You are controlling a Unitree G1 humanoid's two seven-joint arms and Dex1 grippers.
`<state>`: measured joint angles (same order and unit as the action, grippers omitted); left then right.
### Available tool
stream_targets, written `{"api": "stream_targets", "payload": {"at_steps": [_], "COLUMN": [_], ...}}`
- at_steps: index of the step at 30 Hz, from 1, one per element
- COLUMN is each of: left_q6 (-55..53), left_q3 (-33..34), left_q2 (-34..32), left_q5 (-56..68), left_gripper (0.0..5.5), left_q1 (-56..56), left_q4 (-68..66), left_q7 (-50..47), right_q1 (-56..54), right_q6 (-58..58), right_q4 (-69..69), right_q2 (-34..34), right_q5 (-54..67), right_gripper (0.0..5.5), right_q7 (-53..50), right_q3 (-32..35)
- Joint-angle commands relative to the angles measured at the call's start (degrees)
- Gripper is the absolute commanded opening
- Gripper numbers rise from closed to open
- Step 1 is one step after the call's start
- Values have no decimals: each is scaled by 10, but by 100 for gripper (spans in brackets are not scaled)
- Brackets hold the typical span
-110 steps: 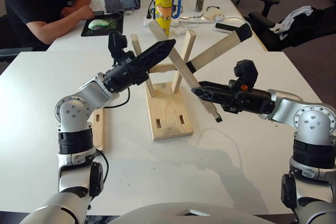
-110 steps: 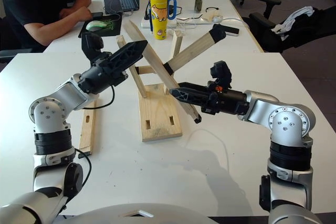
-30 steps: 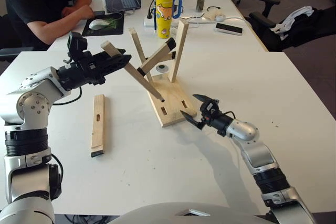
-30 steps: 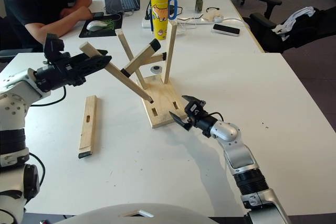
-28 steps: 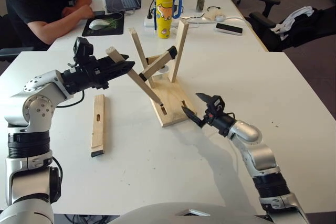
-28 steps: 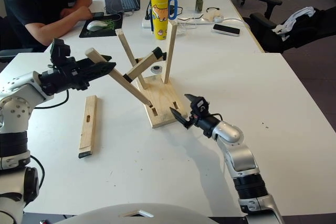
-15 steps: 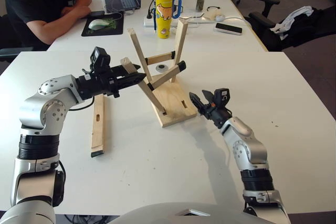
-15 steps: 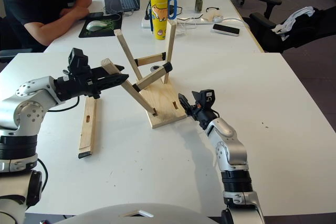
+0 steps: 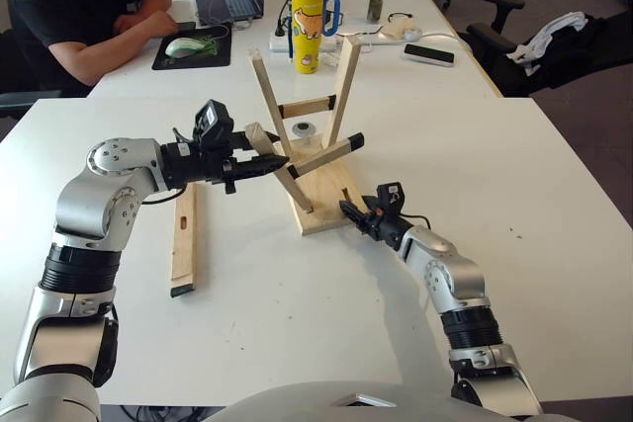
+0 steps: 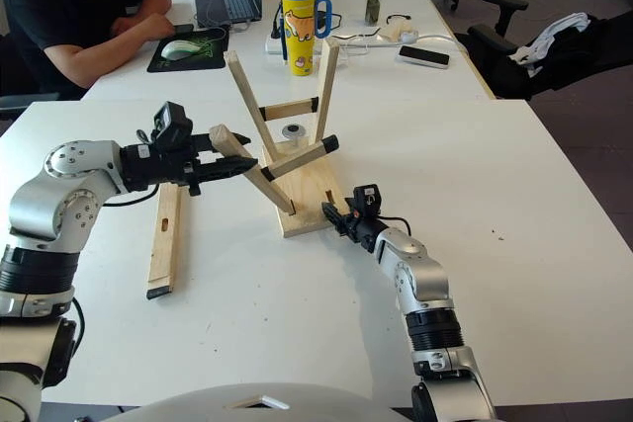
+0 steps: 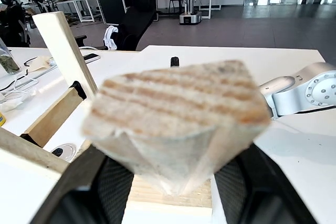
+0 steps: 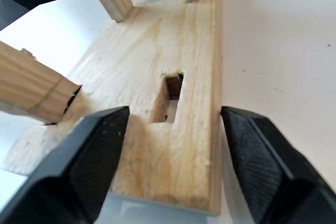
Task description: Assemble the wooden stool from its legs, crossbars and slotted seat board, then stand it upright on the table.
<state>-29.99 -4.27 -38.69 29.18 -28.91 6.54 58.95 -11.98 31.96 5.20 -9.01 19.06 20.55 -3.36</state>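
The left arm (image 9: 109, 185) is bent at the elbow, with its forearm held about level and pointing in toward the middle. The left gripper (image 9: 265, 163) is clamped on the upper end of a leg (image 11: 173, 108) (wood fills the gap between both fingers). The right arm (image 9: 445, 279) stretches forward and low, its forearm slanting down to the table. The right gripper (image 9: 353, 212) lies nearly flat, fingers (image 12: 94, 150) partly open around the near corner of the board (image 12: 131, 72).
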Motion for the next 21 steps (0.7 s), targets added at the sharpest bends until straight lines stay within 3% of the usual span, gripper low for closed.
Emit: {"api": "stream_targets", "payload": {"at_steps": [1,12,21], "left_q6": [-28,24,49], "left_q3": [-49,-103,-159], "left_q2": [23,27,-16], "left_q5": [-13,-63,-80], "left_gripper": [201,201,201], "left_q1": [45,47,72], "left_q4": [16,-124,-101], "left_q7": [-6,53,87], "right_q1": [30,28,32], "right_q6": [44,54,51], "right_q4": [13,8,4], "right_q2": [0,6,-5], "right_q5": [-11,-17,-32], "right_gripper": [324,324,324], "right_q7": [2,12,17], "right_q3": [-21,-50,-71]}}
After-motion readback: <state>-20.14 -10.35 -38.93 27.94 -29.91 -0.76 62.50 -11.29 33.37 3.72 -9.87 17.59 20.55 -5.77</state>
